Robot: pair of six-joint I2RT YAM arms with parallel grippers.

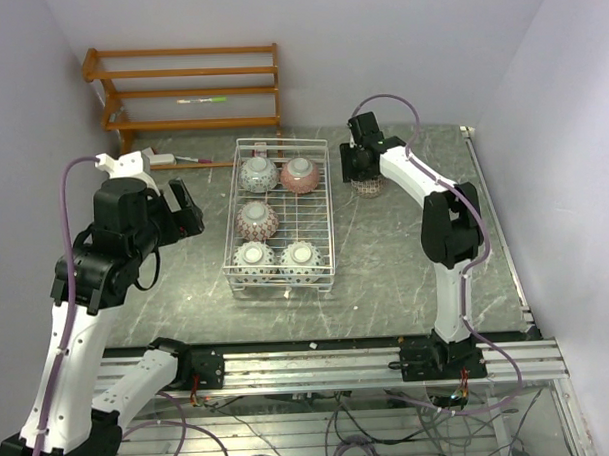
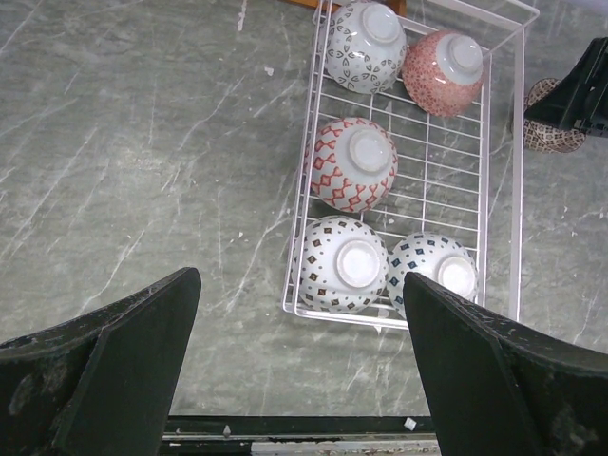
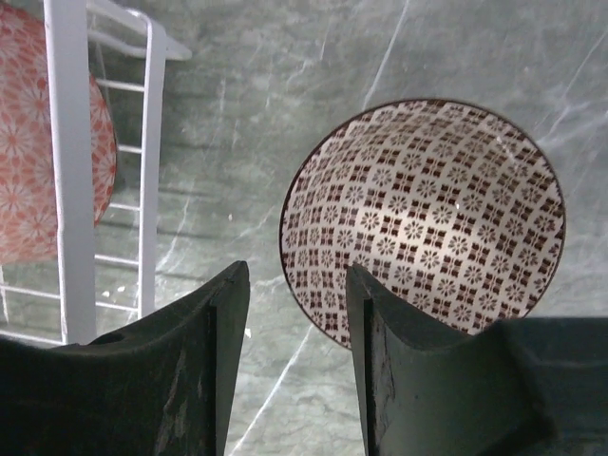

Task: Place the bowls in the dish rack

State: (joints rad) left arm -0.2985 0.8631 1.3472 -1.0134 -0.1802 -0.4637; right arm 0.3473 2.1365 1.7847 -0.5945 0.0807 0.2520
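- the white wire dish rack [image 1: 330,217] sits on the grey marbled table [image 1: 407,284].
- five bowls lie upside down in it, foot rings up: a grey-white bowl [image 1: 259,174] and a pink bowl [image 1: 300,175] at the far end, a red-lattice bowl [image 1: 256,221] mid-left, and a near-left bowl [image 2: 342,264] and a near-right bowl [image 2: 432,274], both diamond-printed.
- a brown-patterned bowl [image 3: 427,218] stands upright on the table just right of the rack's far end.
- the right gripper [image 3: 296,271] is over it, jaws parted astride its rim, not clamped.
- the left gripper [image 2: 299,285] hovers left of the rack, spread wide, holding nothing.
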